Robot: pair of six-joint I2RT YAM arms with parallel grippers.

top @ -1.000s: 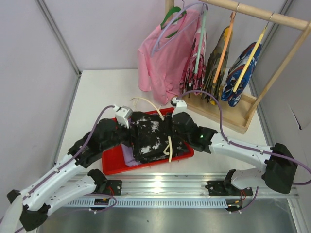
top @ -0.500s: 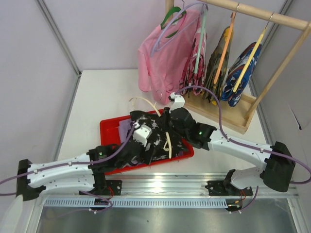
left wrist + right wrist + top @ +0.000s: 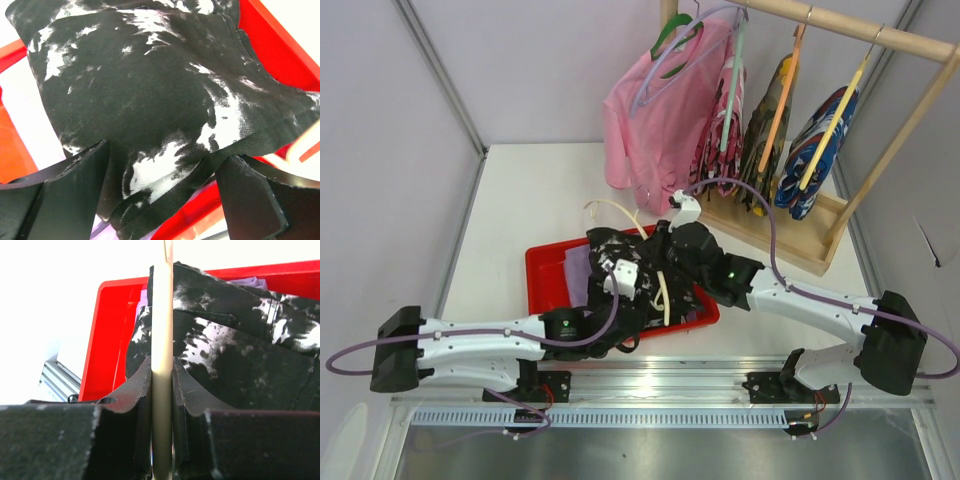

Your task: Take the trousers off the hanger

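As is shown, done: black white-speckled cloth trousers (image 3: 165, 90) are laid in the red plastic tray (image 3: 545, 265), frame centre.
Remaining: cream plastic hanger (image 3: 162, 315) is judged not yet freed.
Right tool (image 3: 162, 377): clenched on the hanger.
Left tool (image 3: 162, 160): released, spread above the trousers.

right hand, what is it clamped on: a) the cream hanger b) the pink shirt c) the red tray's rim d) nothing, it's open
a: in the right wrist view the right hand has both fingers pressed against the cream hanger, above the black speckled trousers in the red tray.
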